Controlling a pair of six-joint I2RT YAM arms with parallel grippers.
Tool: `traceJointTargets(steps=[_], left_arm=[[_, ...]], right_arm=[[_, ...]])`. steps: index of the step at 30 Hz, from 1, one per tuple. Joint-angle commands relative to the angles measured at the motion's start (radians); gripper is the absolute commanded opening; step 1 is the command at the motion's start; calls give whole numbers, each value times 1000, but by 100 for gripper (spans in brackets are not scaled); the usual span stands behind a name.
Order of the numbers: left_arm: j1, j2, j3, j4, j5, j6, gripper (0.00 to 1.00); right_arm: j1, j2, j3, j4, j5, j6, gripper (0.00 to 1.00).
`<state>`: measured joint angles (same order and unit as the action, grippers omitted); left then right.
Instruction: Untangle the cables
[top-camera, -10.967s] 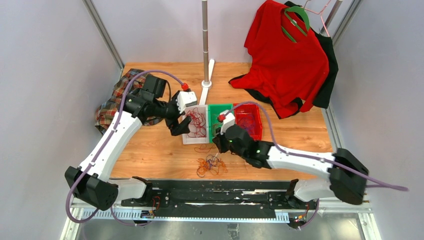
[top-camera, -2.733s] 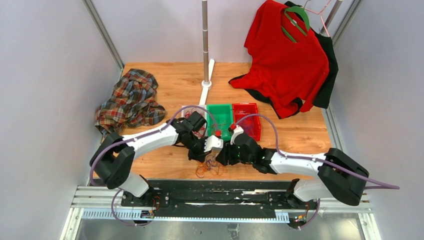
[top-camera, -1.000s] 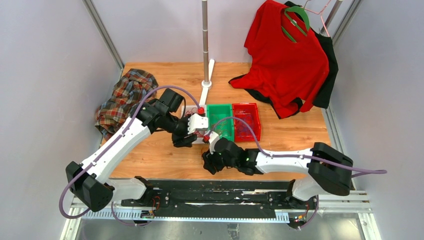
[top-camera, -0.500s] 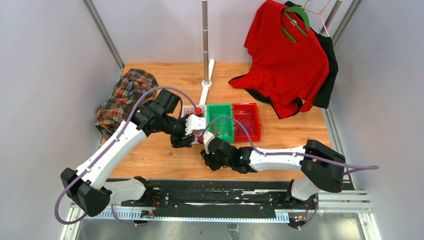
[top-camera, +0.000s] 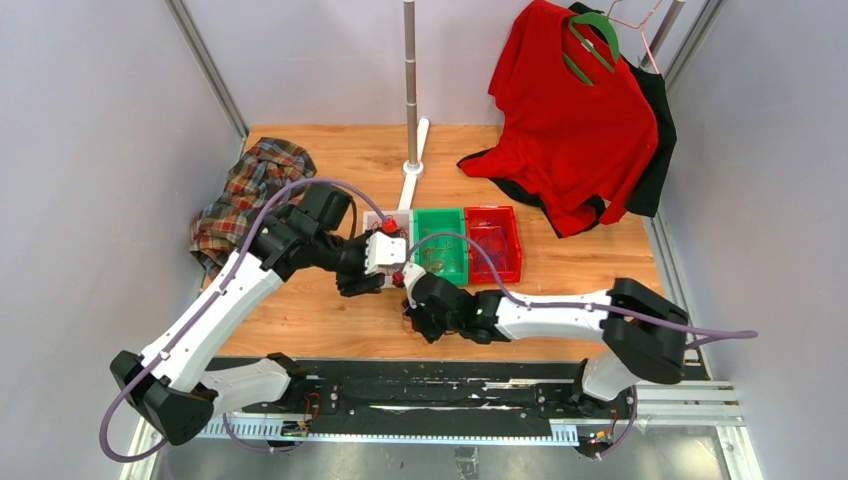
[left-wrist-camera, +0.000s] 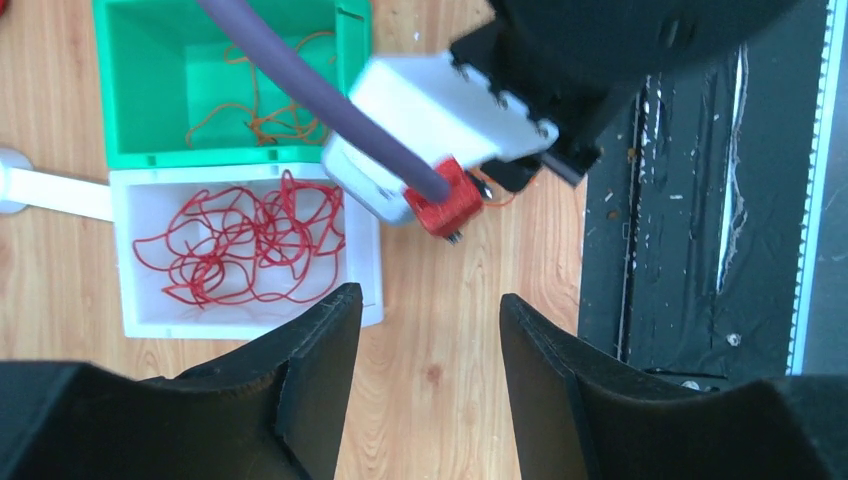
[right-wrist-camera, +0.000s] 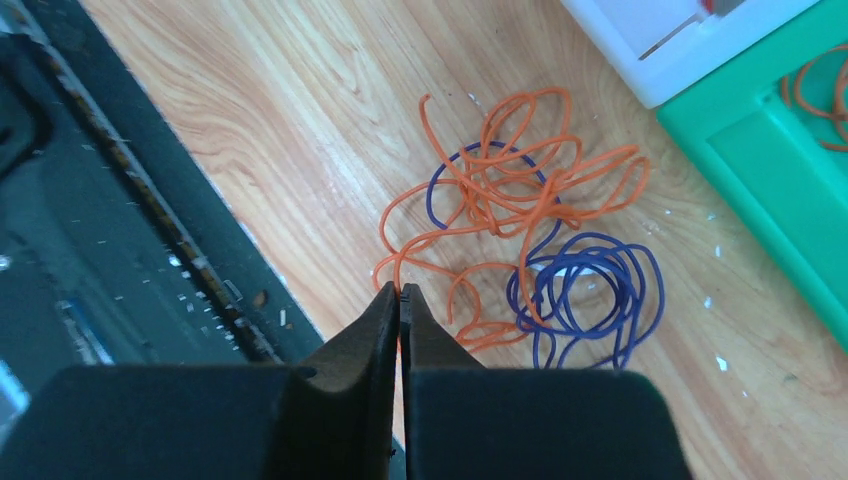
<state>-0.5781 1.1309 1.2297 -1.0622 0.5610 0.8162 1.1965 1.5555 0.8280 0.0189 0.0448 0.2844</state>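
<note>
Compared with eleven seconds back, only the right arm has left the bins. The right arm has swung down to the near edge of the table. The left arm, almost against it half a second ago, has drawn off a little to the left.

Three bins stand in a row at mid-table: a white bin, a green bin and a red bin. Red cords lie loose in the white one and a few orange strands in the green one. What the red one holds is too small to tell.

The left gripper hangs above the near wall of the white bin, its jaws about half open and holding nothing. The right gripper is down at the wood, just in front of the white bin's corner. Its jaws are pressed together, and they seem to pinch one strand of the orange cord at the near side of the loose tangle. That cord loops over and through the blue cord, a small coil touching it on the right side.

The main risk, as I judge it, is in the pull. Nothing pins the blue coil, so lifting the orange strand could drag the whole clump along or cinch the crossings tighter. The pinch is at the very fingertips on a very thin strand, so it could also slip free. The arms are close together, and a wide sweep could knock one against the other.
</note>
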Motion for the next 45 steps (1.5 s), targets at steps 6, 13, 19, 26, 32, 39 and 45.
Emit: traceJointTargets(steps=[6,13,19,26,32,39,45], left_arm=[[3,-133,-137,7,161,71,58],[-47,-220,-252,213,167,-39,61],[-119,-238,-296,422,106,-134,61],[-137,-244,-292,459,85,-102,51],[-137,-270,-300,472,102,-107,36],[-137,-270,-307,467,87,-135,10],[-137,-284,-304,467,51,-181,0]], right_arm=[[-36,-372,-73,154,-138,62,1],[-80,-490,-125,296,-227,101,1],[-94,-486,-104,324,-268,107,1],[-103,-483,-95,341,-305,126,1],[-120,-480,-102,348,-334,141,1],[-136,-498,-114,353,-327,154,1],[-144,-537,-139,306,-233,130,8]])
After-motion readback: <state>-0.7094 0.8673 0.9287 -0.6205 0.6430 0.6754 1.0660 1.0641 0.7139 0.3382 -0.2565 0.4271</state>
